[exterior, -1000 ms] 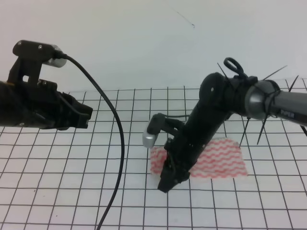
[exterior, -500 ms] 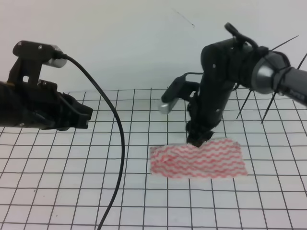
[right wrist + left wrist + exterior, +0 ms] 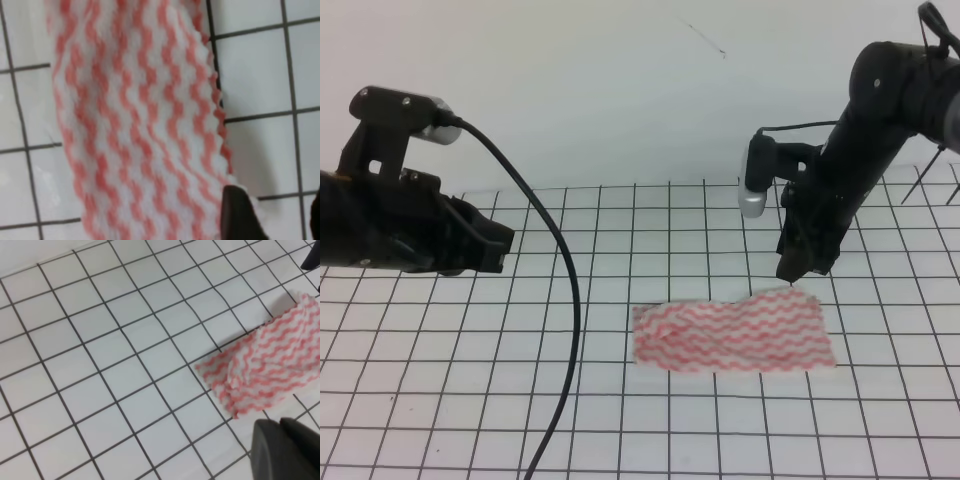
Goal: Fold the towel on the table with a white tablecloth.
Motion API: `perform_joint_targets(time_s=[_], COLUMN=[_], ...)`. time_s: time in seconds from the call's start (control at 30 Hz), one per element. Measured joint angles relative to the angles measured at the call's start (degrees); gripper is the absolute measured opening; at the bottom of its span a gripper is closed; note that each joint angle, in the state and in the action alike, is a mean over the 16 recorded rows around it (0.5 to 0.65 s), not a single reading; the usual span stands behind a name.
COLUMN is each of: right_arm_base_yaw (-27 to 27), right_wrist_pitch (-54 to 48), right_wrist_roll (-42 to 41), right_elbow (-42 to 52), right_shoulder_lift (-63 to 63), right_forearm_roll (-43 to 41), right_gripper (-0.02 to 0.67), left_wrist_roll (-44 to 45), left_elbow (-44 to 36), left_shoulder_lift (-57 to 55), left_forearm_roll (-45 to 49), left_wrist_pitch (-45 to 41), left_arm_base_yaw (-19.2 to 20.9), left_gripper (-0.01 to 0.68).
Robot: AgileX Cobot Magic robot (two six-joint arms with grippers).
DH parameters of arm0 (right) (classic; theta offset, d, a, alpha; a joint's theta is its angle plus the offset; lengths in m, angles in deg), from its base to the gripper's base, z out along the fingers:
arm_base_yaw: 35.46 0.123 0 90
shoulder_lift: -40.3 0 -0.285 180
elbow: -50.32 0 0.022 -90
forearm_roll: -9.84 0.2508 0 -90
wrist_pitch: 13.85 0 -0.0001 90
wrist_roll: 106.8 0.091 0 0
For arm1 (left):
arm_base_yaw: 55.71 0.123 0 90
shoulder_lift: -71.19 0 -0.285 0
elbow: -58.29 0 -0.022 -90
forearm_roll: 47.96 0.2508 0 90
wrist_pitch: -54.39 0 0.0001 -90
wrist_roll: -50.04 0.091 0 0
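Up and off to the right goes the right gripper (image 3: 804,268), which a second ago was pressed low over the towel's left end and half a second ago stood at its far edge near the middle; its tip now hangs just above the far right corner, and the cloth has settled into a long strip with a small rise along that far edge. Over on the left the left gripper (image 3: 490,245) hasn't budged, hovering well clear of the towel, a black cable (image 3: 565,300) looping down from its camera. One towel (image 3: 732,333), red-pink wavy stripes on white, lies right of centre on the one gridded tablecloth (image 3: 470,400) covering the table. Left wrist view gives what the high view can't: layered folds stacked at the towel's left end (image 3: 235,385). Right wrist view goes in tight on the stripes and a scalloped edge (image 3: 215,90), one dark fingertip (image 3: 237,215) low in the frame at the cloth. Whether either set of jaws is spread or closed, I cannot tell from any view.
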Motion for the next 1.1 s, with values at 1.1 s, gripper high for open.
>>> perform_joint_targets(time_s=[1.1], right_arm_base_yaw=[-1.03], right_wrist_pitch=[-2.56], right_wrist_roll=[-0.79], right_elbow=[0.00], right_shoulder_lift=[-4.20], right_forearm_roll=[0.49], right_gripper=[0.149], left_wrist_roll=[0.14], left_elbow=[0.00], left_shoulder_lift=[-0.03], left_forearm_roll=[0.06], left_wrist_pitch=[0.46], left_arm_base_yaw=[0.00], left_gripper=[0.000])
